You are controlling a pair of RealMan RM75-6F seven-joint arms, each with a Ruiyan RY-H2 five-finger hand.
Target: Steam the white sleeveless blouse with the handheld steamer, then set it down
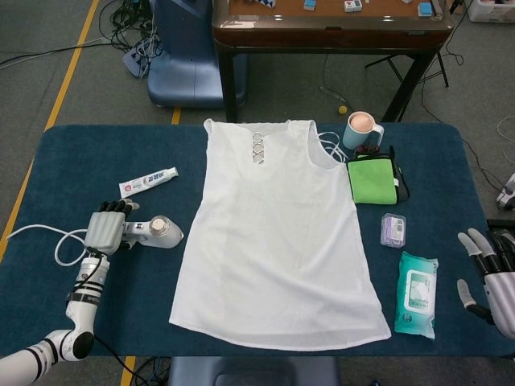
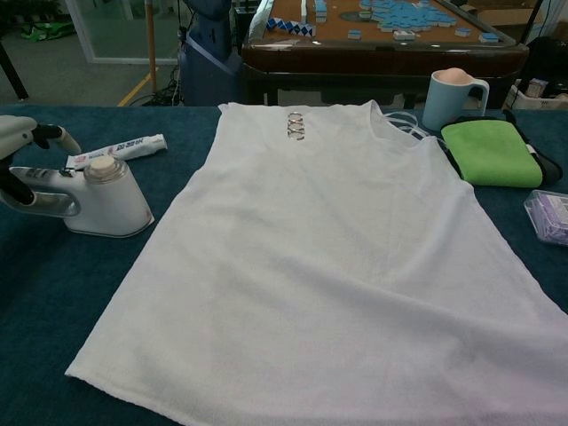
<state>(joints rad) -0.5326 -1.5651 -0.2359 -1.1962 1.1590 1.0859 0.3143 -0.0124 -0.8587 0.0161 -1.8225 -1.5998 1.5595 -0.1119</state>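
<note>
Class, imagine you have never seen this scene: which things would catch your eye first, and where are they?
A white sleeveless blouse lies spread flat across the middle of the dark blue table. To its left, the left hand is at the handle of the white handheld steamer. A bright green folded cloth sits by the blouse's right shoulder.
</note>
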